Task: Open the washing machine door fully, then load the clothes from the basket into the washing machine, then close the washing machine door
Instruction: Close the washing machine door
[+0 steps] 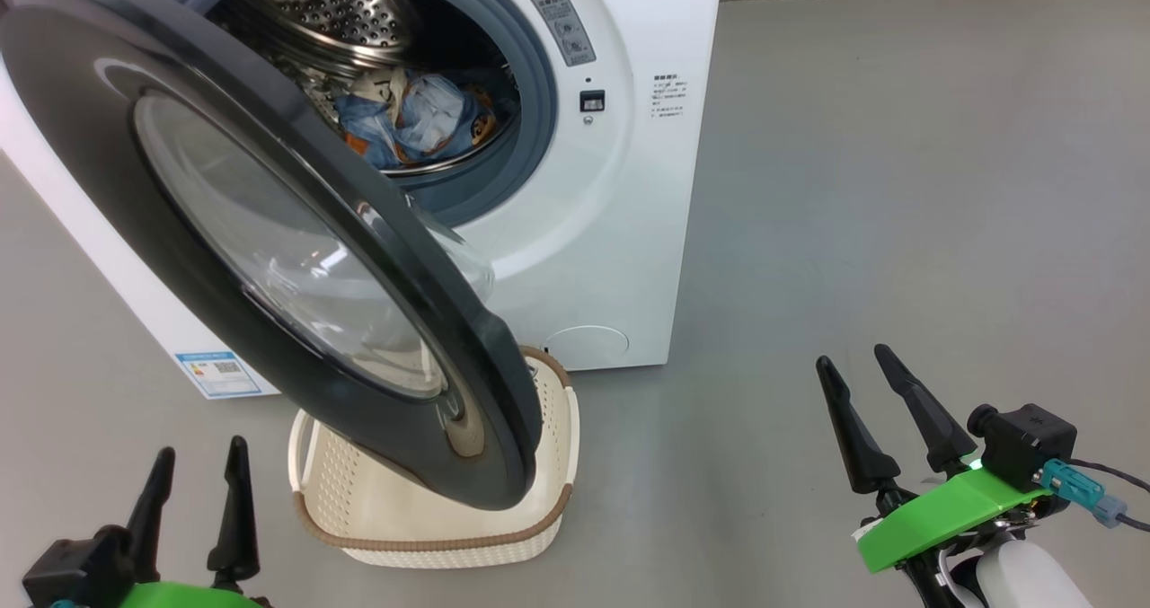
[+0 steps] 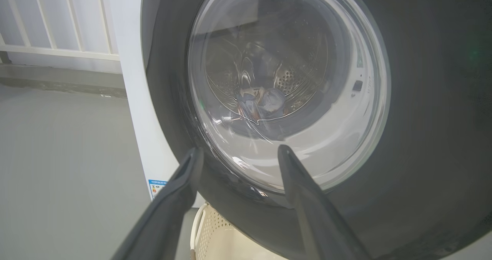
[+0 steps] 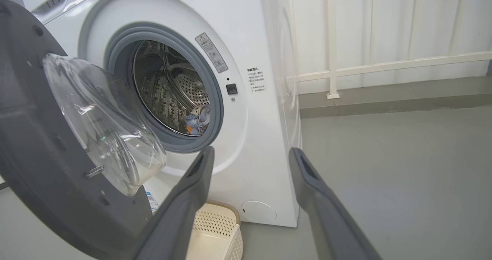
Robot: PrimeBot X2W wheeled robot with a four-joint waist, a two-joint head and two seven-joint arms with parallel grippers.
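The white washing machine (image 1: 620,195) stands ahead with its door (image 1: 108,132) swung partway open, the black rim and glass bowl hanging over the basket (image 1: 431,541). The clothes (image 1: 422,118), light blue with orange prints, lie inside the steel drum (image 3: 198,120). The cream basket on the floor below the door looks bare where it shows. My left gripper (image 1: 199,475) is open at the lower left, just left of the basket, facing the door's outer glass (image 2: 288,95). My right gripper (image 1: 855,370) is open at the lower right, well away from the machine.
Grey floor (image 1: 898,186) stretches to the right of the machine. A white railing and wall (image 3: 384,60) stand behind it. A blue label sticker (image 1: 218,372) sits on the machine's lower left side.
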